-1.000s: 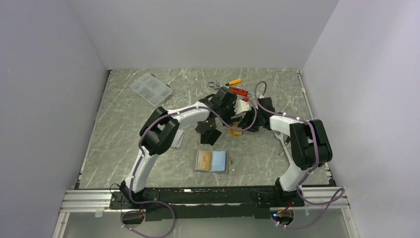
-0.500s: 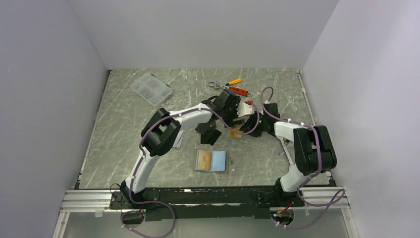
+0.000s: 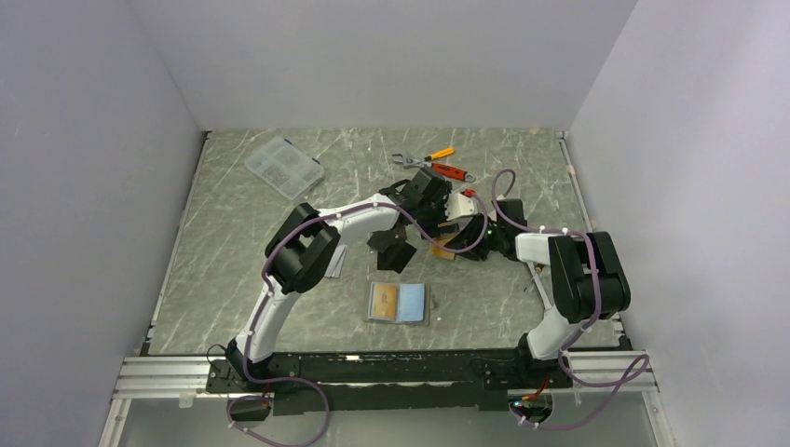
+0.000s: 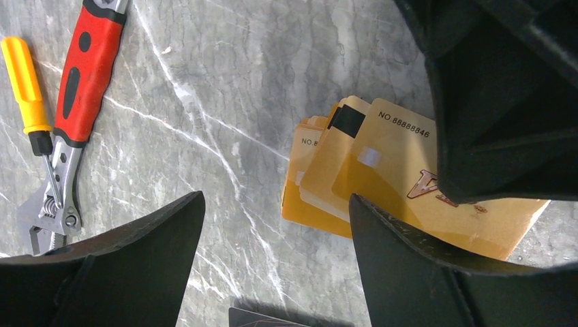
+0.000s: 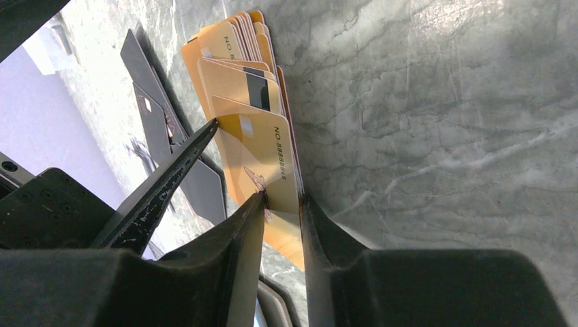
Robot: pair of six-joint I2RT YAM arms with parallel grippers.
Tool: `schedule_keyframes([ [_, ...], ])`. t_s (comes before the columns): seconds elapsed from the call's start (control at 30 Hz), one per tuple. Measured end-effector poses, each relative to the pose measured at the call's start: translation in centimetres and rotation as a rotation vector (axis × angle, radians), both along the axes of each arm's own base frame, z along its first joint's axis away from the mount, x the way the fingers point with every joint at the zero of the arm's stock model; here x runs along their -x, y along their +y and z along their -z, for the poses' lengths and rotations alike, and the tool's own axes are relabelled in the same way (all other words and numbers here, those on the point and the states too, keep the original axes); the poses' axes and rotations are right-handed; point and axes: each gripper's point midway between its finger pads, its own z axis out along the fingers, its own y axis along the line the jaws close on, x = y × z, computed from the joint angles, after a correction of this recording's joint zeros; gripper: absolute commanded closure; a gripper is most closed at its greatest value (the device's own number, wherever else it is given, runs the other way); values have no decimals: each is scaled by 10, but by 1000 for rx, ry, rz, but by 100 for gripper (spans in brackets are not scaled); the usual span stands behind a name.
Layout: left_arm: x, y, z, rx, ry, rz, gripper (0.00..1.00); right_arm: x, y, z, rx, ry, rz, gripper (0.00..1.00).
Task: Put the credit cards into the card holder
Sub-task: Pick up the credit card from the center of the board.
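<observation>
I see the cards stacked on the table at mid-scene. The wallet lies nearer and slightly left of them, a wrench sits just beyond, and a box is far left.

The surface looks like polished grey stone: smooth, pale-veined, with a faint sheen. The credit cards are thin gold-orange plastic, glossy, with printed figures and a dark stripe. The black cards beside them look matt. The wrench has a shiny red plastic-looking grip and a dull bare-metal head, and the screwdriver has a smooth yellow handle. The left claw and right claw are matt black plastic, scuffed pale at the edges. The card holder looks soft and matt. The compartment box is clear plastic.
</observation>
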Motion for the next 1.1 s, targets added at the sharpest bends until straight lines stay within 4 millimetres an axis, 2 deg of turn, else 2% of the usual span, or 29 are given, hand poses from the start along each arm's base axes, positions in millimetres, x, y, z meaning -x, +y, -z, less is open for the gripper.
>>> schedule_keyframes([
  [0.17,0,2,1,-10,2,-2,18,4,0,0,-3,-4,5,83],
  [0.57,-1,5,1,-19,5,-11,19,13,-4,-1,10,-9,14,85],
  [0.83,-5,15,5,-42,12,-33,19,23,-11,-6,36,-2,31,99],
  [1.1,-15,27,0,-47,37,-75,21,28,-12,-16,33,-15,29,100],
])
